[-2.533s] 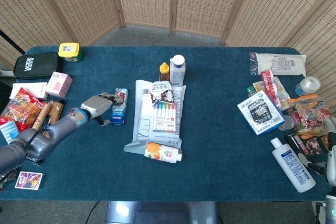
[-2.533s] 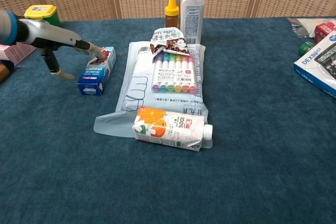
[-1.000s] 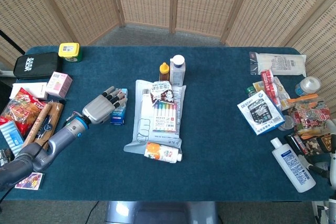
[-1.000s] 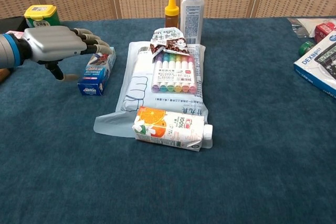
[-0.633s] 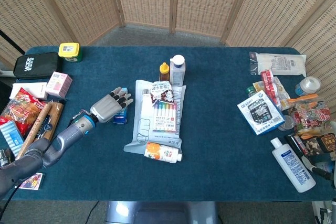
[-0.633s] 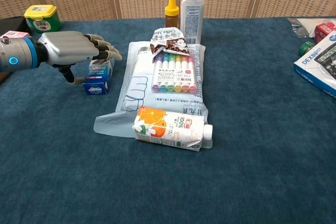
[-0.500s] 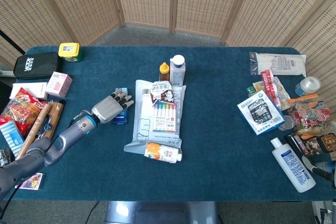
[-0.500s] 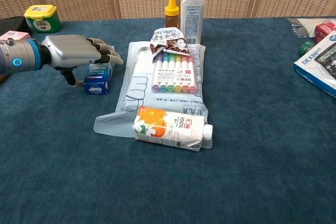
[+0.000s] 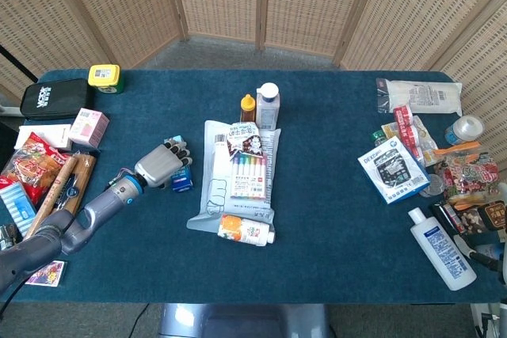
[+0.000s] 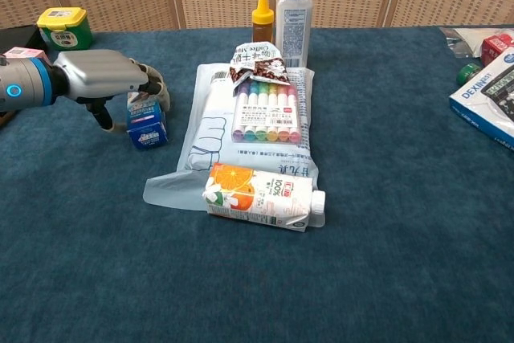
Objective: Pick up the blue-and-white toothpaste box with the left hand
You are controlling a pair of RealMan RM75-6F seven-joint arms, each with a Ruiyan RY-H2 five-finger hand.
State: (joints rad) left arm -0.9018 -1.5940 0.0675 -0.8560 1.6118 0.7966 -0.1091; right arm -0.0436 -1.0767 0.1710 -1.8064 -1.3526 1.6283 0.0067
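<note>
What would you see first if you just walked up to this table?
Probably the silvery left hand at the left of the table, fingers curled over the toothpaste box. Next, the bright marker set in the middle, lying on a white bag, with an orange juice carton on its side just in front.

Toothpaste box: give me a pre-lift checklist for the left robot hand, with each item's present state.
1. Left robot hand is over the toothpaste box, fingers curled down around it: ok.
2. Thumb pressed firmly on the near side: cannot tell, partly hidden.
3. Box off the table: not ok, it looks to be resting there.
4. Nearest neighbour, the plastic bag, lies apart from the box: ok.
5. Right robot hand out of the way: ok, at the far right edge of the table.
</note>
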